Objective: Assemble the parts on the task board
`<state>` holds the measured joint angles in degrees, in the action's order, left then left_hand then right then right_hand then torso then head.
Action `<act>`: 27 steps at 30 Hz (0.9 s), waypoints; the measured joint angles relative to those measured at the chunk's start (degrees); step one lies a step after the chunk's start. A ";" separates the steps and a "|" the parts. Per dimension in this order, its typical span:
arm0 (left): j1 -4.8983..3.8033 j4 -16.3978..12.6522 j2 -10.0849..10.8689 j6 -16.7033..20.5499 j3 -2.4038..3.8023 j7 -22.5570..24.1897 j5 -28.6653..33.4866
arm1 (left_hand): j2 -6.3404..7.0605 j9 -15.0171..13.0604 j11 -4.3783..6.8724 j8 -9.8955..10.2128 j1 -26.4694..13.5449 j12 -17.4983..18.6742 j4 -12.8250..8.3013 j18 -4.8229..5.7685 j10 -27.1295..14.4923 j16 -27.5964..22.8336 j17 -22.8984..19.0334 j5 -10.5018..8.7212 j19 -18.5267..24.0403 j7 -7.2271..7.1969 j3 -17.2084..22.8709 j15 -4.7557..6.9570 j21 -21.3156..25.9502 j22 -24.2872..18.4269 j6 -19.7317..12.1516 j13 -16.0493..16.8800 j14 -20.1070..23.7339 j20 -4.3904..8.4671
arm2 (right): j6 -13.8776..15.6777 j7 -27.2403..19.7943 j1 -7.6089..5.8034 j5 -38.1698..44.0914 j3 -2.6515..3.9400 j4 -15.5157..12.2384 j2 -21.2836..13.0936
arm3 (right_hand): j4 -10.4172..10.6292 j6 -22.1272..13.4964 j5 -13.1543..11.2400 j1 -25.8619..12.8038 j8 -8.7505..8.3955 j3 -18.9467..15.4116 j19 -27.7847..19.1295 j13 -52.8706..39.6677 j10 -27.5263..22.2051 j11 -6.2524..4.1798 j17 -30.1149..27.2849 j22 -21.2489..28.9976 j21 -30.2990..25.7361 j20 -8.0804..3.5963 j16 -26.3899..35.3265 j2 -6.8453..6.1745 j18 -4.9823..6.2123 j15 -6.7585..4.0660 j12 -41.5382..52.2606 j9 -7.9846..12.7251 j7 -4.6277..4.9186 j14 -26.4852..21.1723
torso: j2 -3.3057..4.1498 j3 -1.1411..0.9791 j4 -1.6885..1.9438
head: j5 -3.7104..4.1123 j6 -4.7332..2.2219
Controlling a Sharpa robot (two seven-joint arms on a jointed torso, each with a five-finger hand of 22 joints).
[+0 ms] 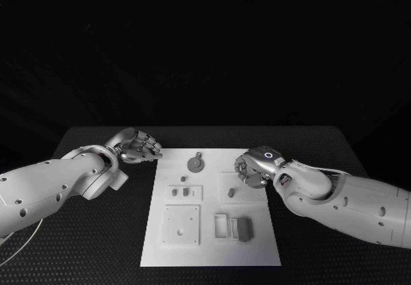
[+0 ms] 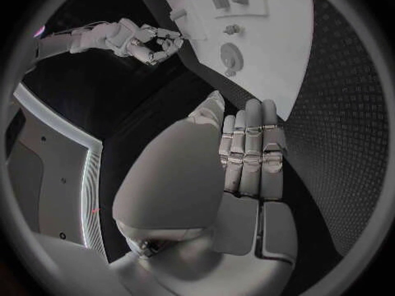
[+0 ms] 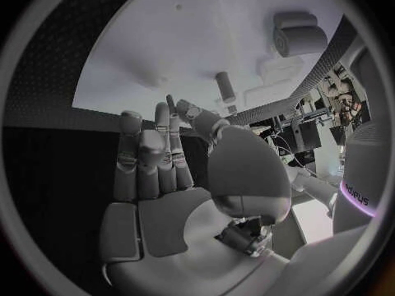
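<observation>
Fingers (image 3: 152,151) curled, empty; wrist reads "sharpa".

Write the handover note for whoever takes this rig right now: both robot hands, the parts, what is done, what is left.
Left robot hand: fingers curled in, holding nothing, over the black table just off the task board's far left corner.
Right robot hand: curled, seemingly holding nothing, above the board's right edge.
Parts: round disc at the far middle, small peg near the right hand, block at the near right.
Done: cannot tell that anything is assembled.
Left: pick up and seat the parts.
</observation>
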<state>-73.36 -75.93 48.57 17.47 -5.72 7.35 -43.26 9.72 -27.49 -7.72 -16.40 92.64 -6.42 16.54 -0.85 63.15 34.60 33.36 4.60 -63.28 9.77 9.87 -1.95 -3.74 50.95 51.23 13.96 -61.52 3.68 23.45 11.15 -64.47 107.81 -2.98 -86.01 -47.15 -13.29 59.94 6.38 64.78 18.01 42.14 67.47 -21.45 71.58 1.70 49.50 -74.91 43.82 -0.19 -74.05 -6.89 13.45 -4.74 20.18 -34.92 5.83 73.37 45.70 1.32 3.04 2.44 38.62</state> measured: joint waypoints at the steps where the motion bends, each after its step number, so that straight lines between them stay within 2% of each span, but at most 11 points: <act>1: 0.00 0.00 0.00 0.00 0.00 0.00 0.00 | 0.00 0.00 0.00 0.00 0.00 0.00 0.00 0.00 0.00 0.00 0.01 0.00 0.00 0.00 0.00 0.00 0.00 -0.04 0.00 0.00 0.00 0.00 | 0.00 -0.01 0.00 -0.08 0.00 -0.06 -0.04 | 0.00 0.00 0.00 -0.01 0.01 0.00 0.00 0.00 0.00 0.00 0.00 0.00 0.00 0.00 0.00 0.01 0.00 0.00 0.00 0.00 0.00 0.00 | 0.00 0.00 -0.01 | 0.00 0.00; 4: 0.00 0.06 0.00 0.00 0.00 -0.01 -0.01 | 0.00 0.00 0.00 0.00 0.00 0.00 0.00 0.00 0.00 0.00 0.01 0.00 0.00 0.00 0.00 0.00 0.00 -0.05 0.00 0.00 0.00 0.00 | 0.02 -0.08 0.02 -0.44 0.20 -0.48 -0.14 | 0.00 0.00 0.00 -0.13 0.22 0.00 0.00 -0.01 0.00 0.00 0.00 0.00 0.00 0.00 0.00 -0.03 0.00 0.00 0.00 0.01 0.00 0.00 | -0.01 0.00 -0.02 | -0.03 -0.01; 9: 0.00 0.35 -0.21 0.00 0.00 -0.02 -0.01 | 0.00 0.00 0.00 0.00 0.00 0.00 0.00 0.00 0.00 0.00 0.06 0.00 0.00 0.00 0.00 0.00 0.00 -0.05 0.00 0.00 0.00 0.00 | 0.29 -0.37 -0.09 -1.62 1.41 -1.87 -0.18 | 0.00 0.00 0.00 -0.32 0.23 0.00 0.00 -0.01 0.08 -0.09 -0.01 0.00 0.00 0.01 0.00 0.16 -0.01 0.00 0.00 0.04 0.00 0.00 | -0.02 0.00 -0.03 | -0.11 -0.07; 12: 0.00 0.53 -0.34 0.01 0.00 -0.02 -0.02 | 0.00 0.00 0.00 0.00 0.00 0.00 0.00 0.00 0.00 0.00 0.11 0.00 0.00 0.01 0.00 0.00 0.00 -0.05 0.00 0.00 0.00 0.00 | 0.74 -0.79 -0.21 -2.66 1.63 -3.35 -0.08 | -0.18 0.19 0.00 -0.39 0.23 0.15 0.01 -0.01 0.08 -0.09 0.02 0.00 0.00 0.01 0.00 0.09 0.00 0.00 0.00 0.04 -0.19 0.00 | -0.05 0.01 -0.03 | -0.23 -0.18; 18: 0.00 0.96 -0.36 0.07 0.00 0.01 -0.02 | 0.00 0.01 0.00 0.00 0.00 0.00 0.00 0.00 0.00 -0.23 0.17 0.00 0.00 0.01 0.00 0.00 0.00 -0.11 0.01 -0.05 0.00 0.00 | 0.98 -1.55 -0.44 -4.52 1.72 -5.38 1.31 | -0.31 0.19 -0.01 -0.38 0.22 0.16 0.11 0.00 0.08 -0.10 0.05 0.00 0.00 0.10 0.00 0.10 -0.01 0.00 0.00 0.04 -0.18 0.00 | -0.09 0.02 -0.03 | -1.28 -0.29; 27: 0.00 1.70 -0.97 0.14 0.00 0.06 0.01 | 0.00 0.01 0.00 -0.01 0.00 -0.23 0.00 0.00 0.00 -0.23 0.32 0.00 0.01 0.01 0.00 0.00 0.00 -0.16 0.01 -0.05 0.01 0.00 | 0.55 -2.61 -0.41 -6.15 1.62 -6.93 4.85 | -0.32 0.18 -0.18 -0.21 0.16 0.15 0.31 0.00 0.02 -0.19 0.04 0.00 0.00 -0.09 0.00 0.26 -0.01 0.00 -0.23 0.10 -0.18 0.00 | -0.09 0.03 -0.01 | -2.20 -0.17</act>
<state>-73.36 -74.24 47.60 17.61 -5.72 7.41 -43.25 9.72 -27.48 -7.72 -16.41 92.64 -6.64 16.54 -0.85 63.15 34.37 33.67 4.60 -63.28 9.78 9.87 -1.95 -3.74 50.79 51.24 13.91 -61.52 3.67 24.00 8.54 -64.88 101.66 -1.36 -92.94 -42.30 -13.61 60.12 6.20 64.57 18.17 42.29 67.78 -21.44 71.60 1.51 49.54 -74.91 43.82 -0.28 -74.05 -6.62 13.44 -4.75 19.95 -34.82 5.64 73.37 45.60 1.35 3.03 0.25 38.45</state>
